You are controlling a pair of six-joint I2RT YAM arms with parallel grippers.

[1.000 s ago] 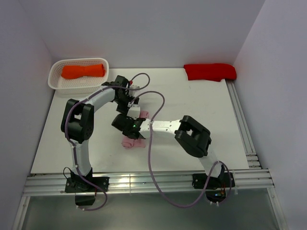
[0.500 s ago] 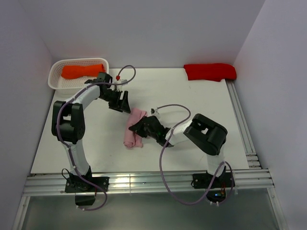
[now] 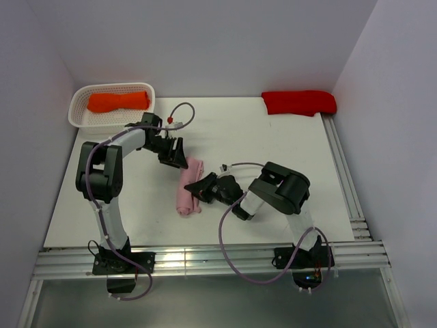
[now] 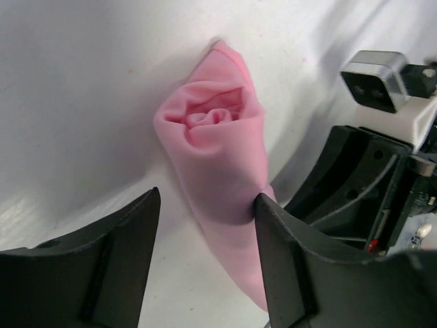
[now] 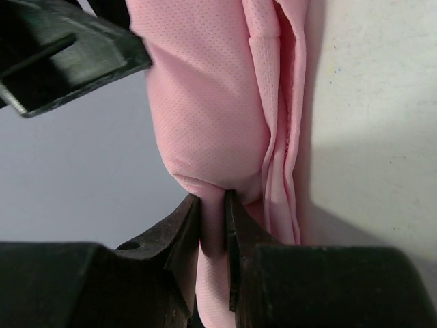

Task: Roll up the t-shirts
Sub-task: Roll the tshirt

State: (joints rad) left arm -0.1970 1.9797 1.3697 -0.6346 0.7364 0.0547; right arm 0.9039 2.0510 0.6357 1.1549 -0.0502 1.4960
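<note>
The light pink t-shirt (image 3: 186,186) lies rolled into a long tube on the white table. My right gripper (image 3: 199,187) is shut on a fold of the pink t-shirt (image 5: 212,123) at its right side. My left gripper (image 3: 179,161) is at the roll's far end, open, its jaws straddling the pink t-shirt (image 4: 218,150), one finger (image 4: 287,253) touching the cloth. An orange t-shirt (image 3: 117,101) lies in the white basket (image 3: 78,116). A bright red t-shirt (image 3: 299,102) lies folded at the back right.
The basket stands at the table's back left corner. Purple cables loop from both arms over the table. Metal rails (image 3: 348,184) run along the right and near edges. Grey walls close in on three sides.
The left gripper has stayed by the roll's far end. The right gripper has stayed on the pink roll.
</note>
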